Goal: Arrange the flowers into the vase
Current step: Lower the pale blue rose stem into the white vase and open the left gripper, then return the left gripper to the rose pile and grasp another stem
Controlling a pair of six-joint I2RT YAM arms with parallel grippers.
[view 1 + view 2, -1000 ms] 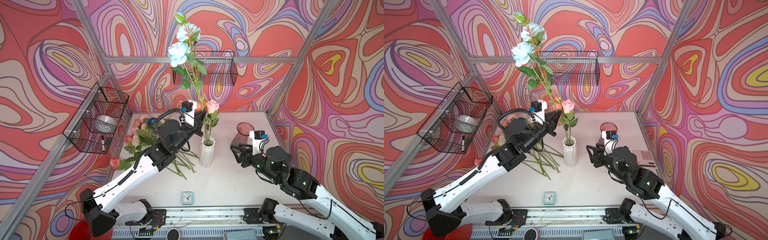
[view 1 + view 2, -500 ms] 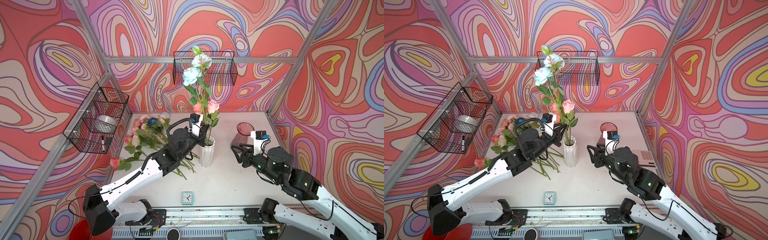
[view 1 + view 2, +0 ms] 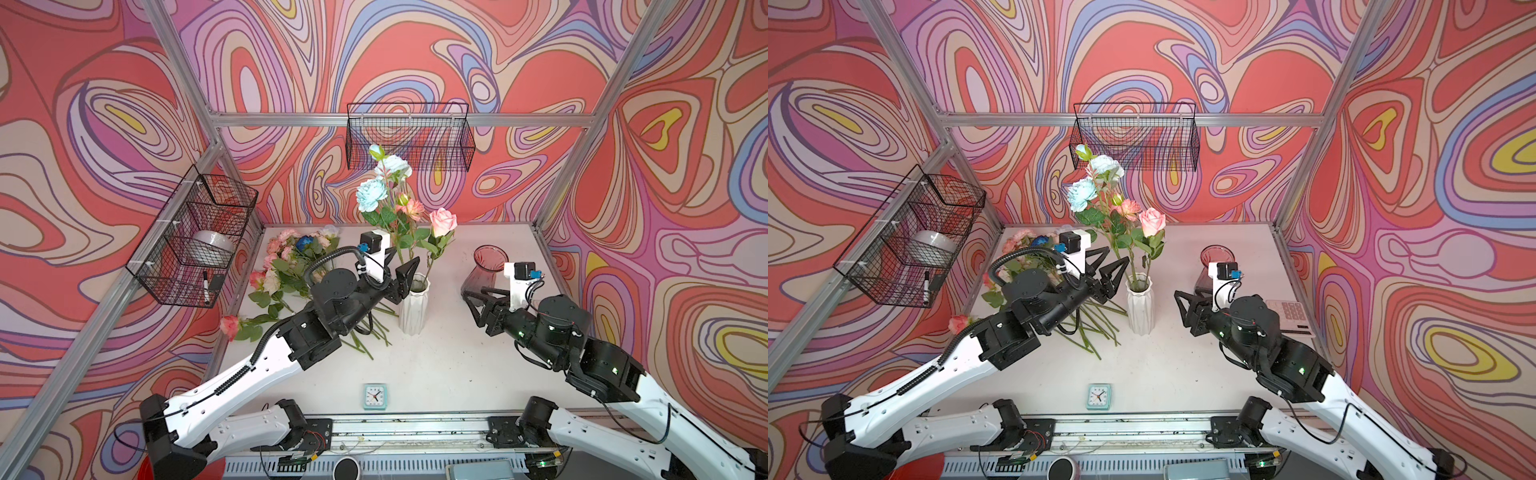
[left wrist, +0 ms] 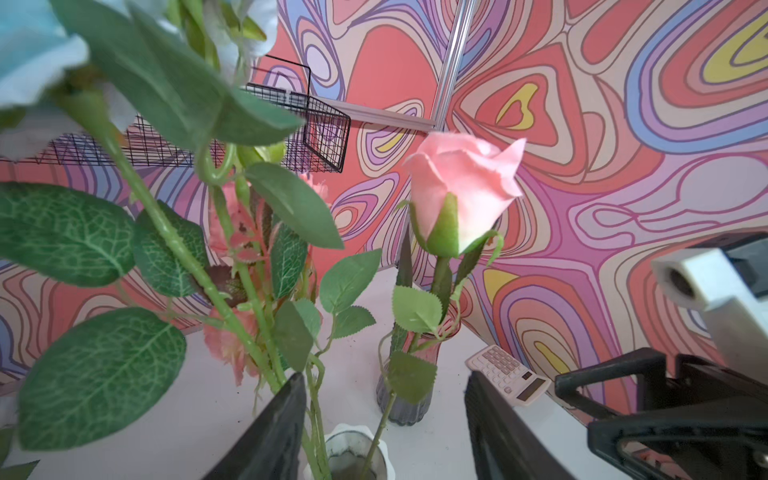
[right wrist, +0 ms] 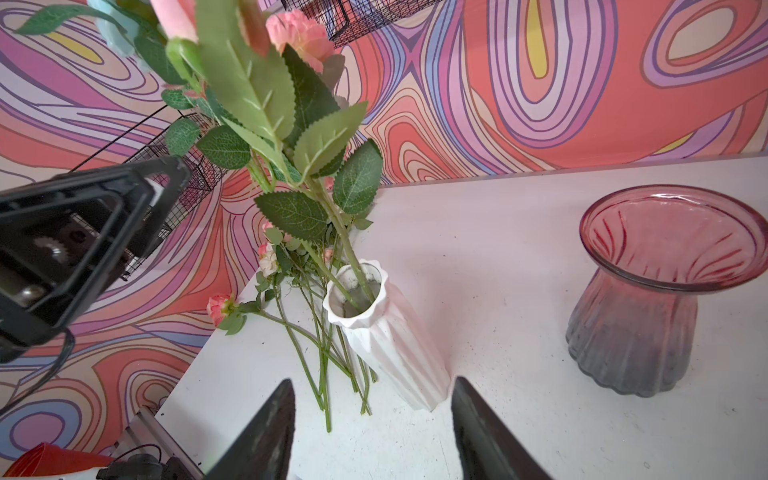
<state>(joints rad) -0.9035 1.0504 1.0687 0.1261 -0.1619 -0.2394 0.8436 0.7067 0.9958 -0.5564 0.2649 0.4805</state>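
The loose flowers [image 3: 291,266] lie heaped at the far left of the table [image 3: 436,365]. They are fabric blooms in pink, peach and one deep blue, with thin green plastic stems fanned toward the near side. One pink rose [image 3: 229,325] lies apart, closer to the left edge.

The left arm reaches in from the near left with its forearm sloping upward. The left gripper [image 3: 1111,259] sits just beside the stems above the mouth of the white vase [image 3: 413,309]. Its black wedge-shaped jaws are spread. In the left wrist view the stems run close by one finger [image 4: 282,419], and nothing is clamped.

The vase is matte white and tall, with folded ribs and a scalloped rim. It stands upright mid-table and holds pale blue [image 3: 371,195], peach and pink [image 3: 443,220] blooms with veined, saw-edged leaves.

To the right, apart from that vase, the right gripper [image 5: 372,381] points toward it with jaws parted and empty, its arm bent at the elbow. Behind it stands a ribbed pink glass vase [image 3: 488,255].
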